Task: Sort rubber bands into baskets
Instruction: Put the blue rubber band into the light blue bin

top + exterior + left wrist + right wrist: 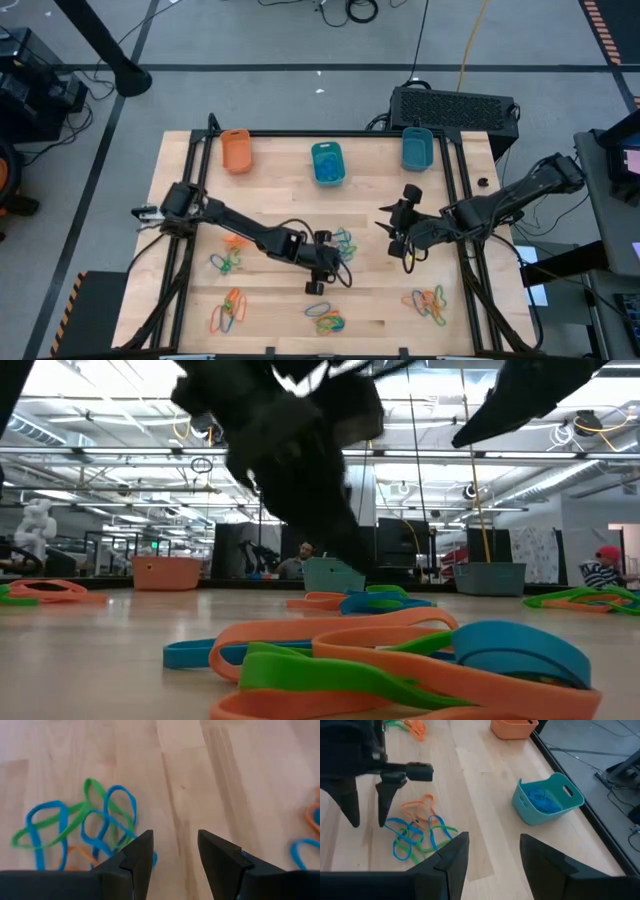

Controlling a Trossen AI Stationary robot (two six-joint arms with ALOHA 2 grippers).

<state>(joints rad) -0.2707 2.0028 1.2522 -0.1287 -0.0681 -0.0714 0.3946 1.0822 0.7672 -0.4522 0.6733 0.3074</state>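
Observation:
Three baskets stand along the far edge: an orange one [236,150], a teal one [327,162] holding blue bands [544,801], and a second teal one [417,148]. Rubber bands lie on the table in several small mixed piles. My left gripper [175,855] is open over bare wood near mid-table, right beside the blue, green and orange pile [80,827]; nothing is between its fingers. My right gripper [494,855] is open and raised, right of centre [392,225], and faces that pile [417,832] and the left gripper [367,795].
More band piles lie at the left [228,262], near left [228,312], near middle [325,318] and near right [428,303]. A black box [455,105] sits behind the far edge. A black frame rail [462,190] borders the table top.

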